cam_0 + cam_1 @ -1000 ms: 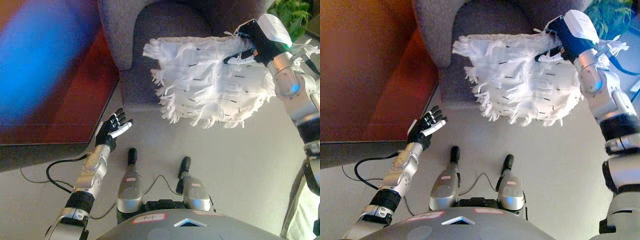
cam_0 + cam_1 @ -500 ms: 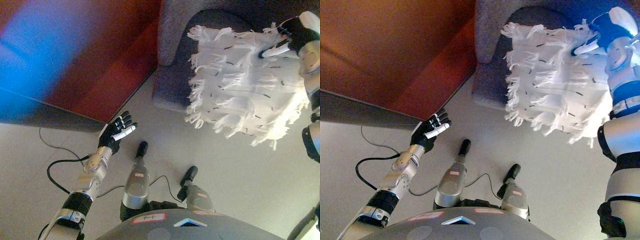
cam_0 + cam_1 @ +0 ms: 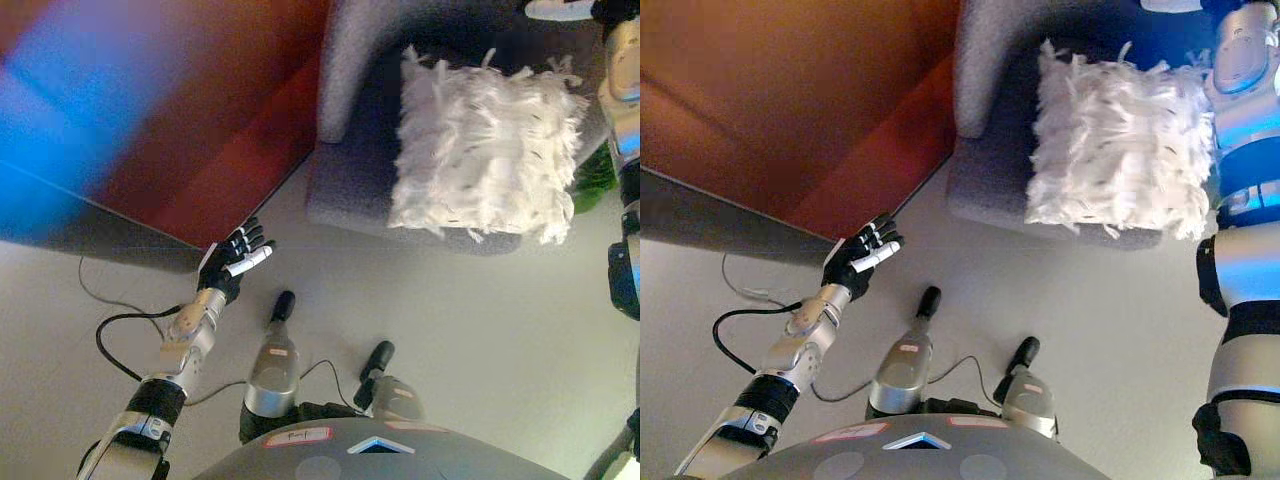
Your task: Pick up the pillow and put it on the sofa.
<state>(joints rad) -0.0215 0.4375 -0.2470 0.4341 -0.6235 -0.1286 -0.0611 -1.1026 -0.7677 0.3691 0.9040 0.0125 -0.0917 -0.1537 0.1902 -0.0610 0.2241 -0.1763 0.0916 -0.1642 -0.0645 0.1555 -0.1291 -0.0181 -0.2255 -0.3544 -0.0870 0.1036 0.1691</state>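
The white fringed pillow (image 3: 485, 145) lies on the seat of the grey sofa (image 3: 355, 60), beside its armrest, so I judge the placing step nearly done. My right hand (image 3: 572, 10) is above the pillow at the view's top edge; I cannot tell its fingers. My left hand (image 3: 231, 262), fingers relaxed and spread, idles below the sofa. Next: draw my right arm clear.

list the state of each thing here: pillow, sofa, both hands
pillow: lying on the sofa seat, its front fringe overhanging the seat edge, no hand on it
sofa: seat holds the pillow
left hand: open, empty, held above the floor
right hand: at the top edge above the pillow, fingers cut off
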